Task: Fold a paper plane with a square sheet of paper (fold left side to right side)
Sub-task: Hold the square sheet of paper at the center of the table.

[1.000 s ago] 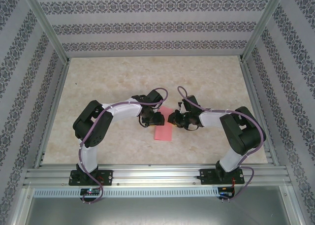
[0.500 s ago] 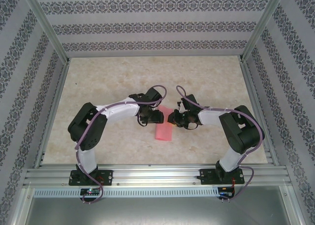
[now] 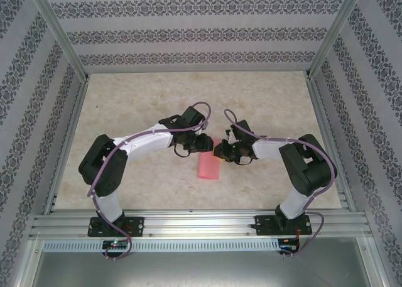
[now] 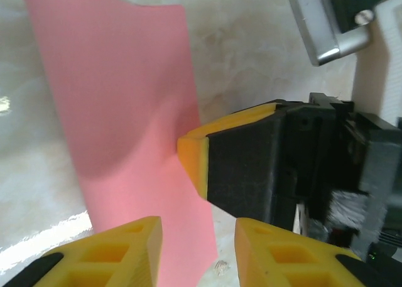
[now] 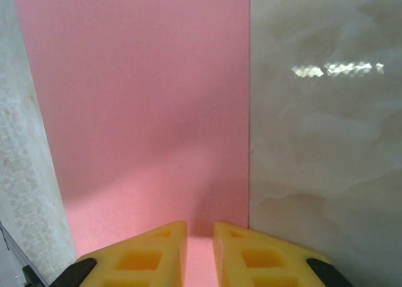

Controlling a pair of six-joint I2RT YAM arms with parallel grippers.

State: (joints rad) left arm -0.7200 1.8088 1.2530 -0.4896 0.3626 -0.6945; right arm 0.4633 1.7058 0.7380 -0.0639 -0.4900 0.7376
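Observation:
The square sheet of paper (image 3: 208,166) lies on the marble table as a salmon-pink upright rectangle between the two arms, folded over. My left gripper (image 3: 205,143) hovers at its far end. In the left wrist view its yellow jaws (image 4: 198,252) stand apart, with the paper's (image 4: 125,111) right edge running between them and nothing gripped. My right gripper (image 3: 218,151) reaches in from the right, and one of its fingertips (image 4: 193,158) rests on the sheet. Seen from the right wrist, its jaws (image 5: 200,240) show a narrow gap over the flat paper (image 5: 144,111).
The marble tabletop (image 3: 144,98) extends bare to the left, right and back of the paper. Patterned walls with aluminium posts (image 3: 59,36) close three sides. An aluminium rail (image 3: 201,223) carrying the arm bases runs along the near edge.
The left arm has stretched out, carrying its gripper a little farther back and to the right, and its jaws narrowed a little. The paper and the right gripper have stayed put.

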